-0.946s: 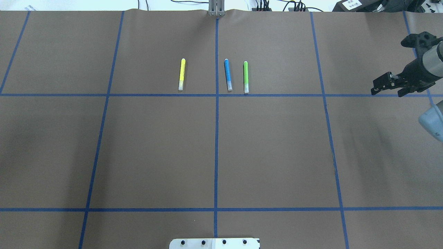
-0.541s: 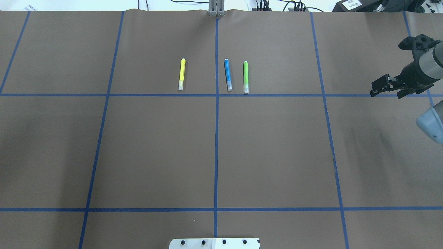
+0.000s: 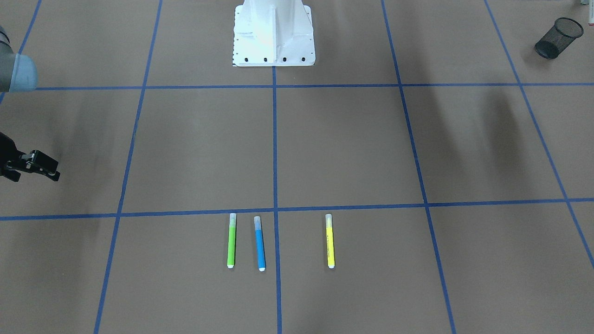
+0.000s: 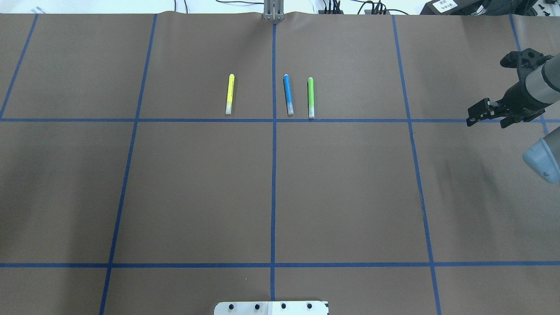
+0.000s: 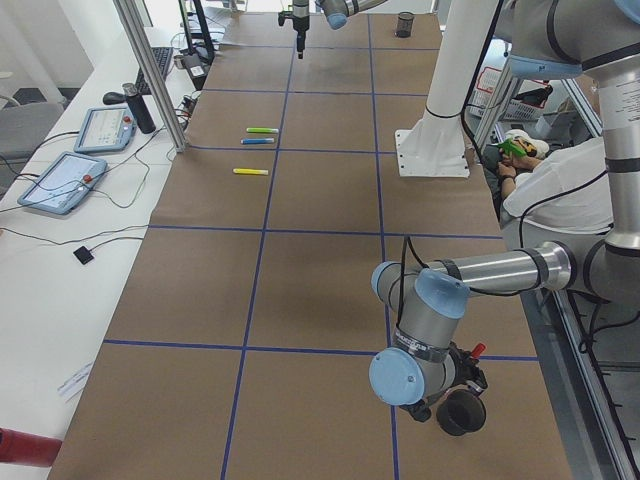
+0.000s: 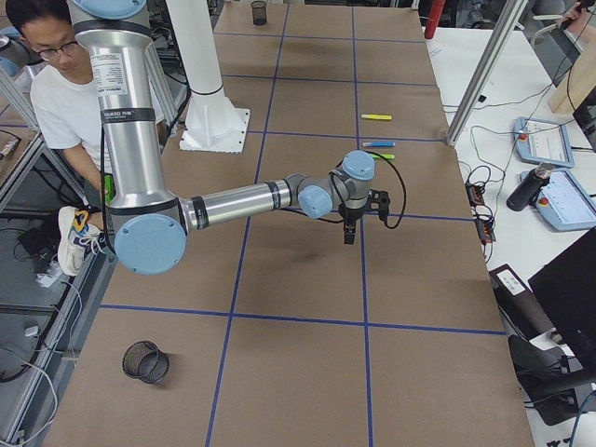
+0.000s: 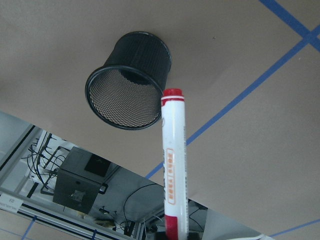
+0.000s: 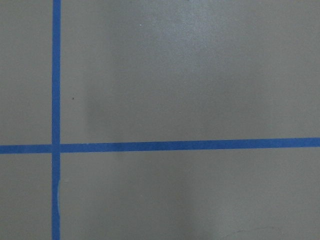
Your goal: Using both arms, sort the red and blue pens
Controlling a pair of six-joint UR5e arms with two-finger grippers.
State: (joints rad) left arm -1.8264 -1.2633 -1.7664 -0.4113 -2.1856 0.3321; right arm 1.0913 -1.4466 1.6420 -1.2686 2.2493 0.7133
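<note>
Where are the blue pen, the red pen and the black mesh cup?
blue pen [image 4: 288, 94], overhead view, mid-barrel.
red pen [image 7: 173, 165], left wrist view, white barrel.
mesh cup [image 7: 147, 52], left wrist view, outer wall.

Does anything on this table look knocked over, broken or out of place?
Nothing stands out. The yellow marker, blue pen and green marker lie parallel and apart on the table; the red pen is intact, held near the black mesh cup.

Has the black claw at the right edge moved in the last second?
Yes. In the overhead view the right claw has crept slightly down and left, its tip now overlapping the horizontal blue tape line.
</note>
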